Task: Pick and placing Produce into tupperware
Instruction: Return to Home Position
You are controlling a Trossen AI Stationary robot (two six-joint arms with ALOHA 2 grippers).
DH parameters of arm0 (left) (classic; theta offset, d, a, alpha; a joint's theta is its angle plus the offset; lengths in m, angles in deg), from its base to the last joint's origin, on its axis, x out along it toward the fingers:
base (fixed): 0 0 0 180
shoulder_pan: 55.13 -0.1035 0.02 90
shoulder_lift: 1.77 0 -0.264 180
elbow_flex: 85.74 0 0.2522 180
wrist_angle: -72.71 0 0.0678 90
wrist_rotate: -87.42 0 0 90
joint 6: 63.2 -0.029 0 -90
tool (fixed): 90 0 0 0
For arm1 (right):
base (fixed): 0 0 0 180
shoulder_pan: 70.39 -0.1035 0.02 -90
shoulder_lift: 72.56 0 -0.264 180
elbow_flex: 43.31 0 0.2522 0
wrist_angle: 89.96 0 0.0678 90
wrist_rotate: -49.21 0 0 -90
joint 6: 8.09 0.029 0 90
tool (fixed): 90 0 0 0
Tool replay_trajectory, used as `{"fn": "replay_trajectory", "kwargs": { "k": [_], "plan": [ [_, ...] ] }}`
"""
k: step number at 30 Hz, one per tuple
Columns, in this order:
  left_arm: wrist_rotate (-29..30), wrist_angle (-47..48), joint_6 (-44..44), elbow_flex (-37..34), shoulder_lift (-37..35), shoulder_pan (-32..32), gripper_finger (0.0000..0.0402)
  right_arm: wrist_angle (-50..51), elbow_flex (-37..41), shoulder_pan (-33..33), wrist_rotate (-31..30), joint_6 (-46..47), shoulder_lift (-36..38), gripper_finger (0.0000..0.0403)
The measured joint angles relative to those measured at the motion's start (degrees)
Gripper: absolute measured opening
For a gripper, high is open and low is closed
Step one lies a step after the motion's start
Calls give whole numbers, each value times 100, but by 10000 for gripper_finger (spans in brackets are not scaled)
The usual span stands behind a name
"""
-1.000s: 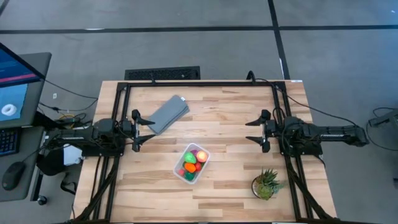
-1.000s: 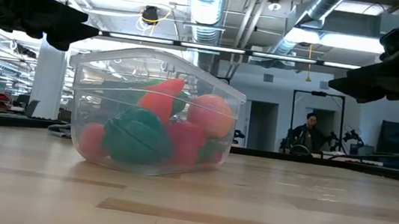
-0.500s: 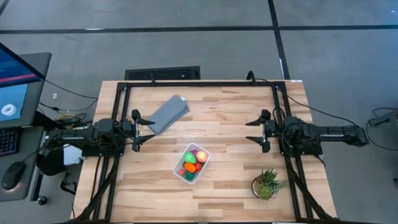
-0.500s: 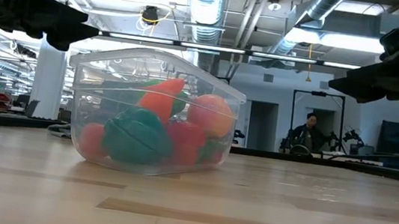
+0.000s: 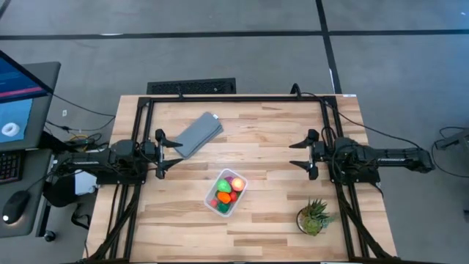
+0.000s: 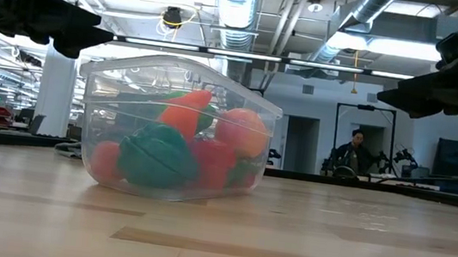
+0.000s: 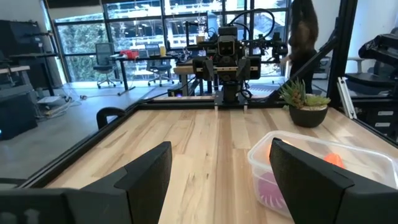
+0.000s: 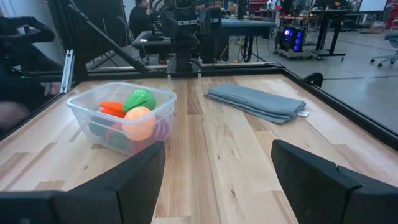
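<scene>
The clear tupperware (image 5: 226, 193) stands on its base on the wooden table, a little toward the near edge from the middle. The produce (image 8: 134, 115) lies inside it: an orange carrot-like piece, a green piece, a yellow-orange ball, red and purple pieces. The low view shows the tupperware (image 6: 173, 126) with a dark green piece at its front. My left gripper (image 5: 167, 154) hovers open at the table's left side, level, with nothing between its fingers (image 7: 149, 171). My right gripper (image 5: 300, 154) hovers open at the right side, facing it, also with nothing in it.
A flat grey folded piece (image 5: 198, 134) lies at the far left, close to my left gripper. A spiky green potted plant (image 5: 315, 218) stands at the near right. A black frame (image 5: 234, 99) runs along the table's edges. People show in the room beyond.
</scene>
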Motion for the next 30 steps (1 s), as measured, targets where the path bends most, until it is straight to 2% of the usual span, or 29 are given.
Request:
{"fn": "replay_trajectory", "kwargs": {
  "k": [30],
  "plan": [
    [1, 0, -47, 2, 1, 0, 261, -2, 0, 2, 2, 0, 0, 317]
  ]
}}
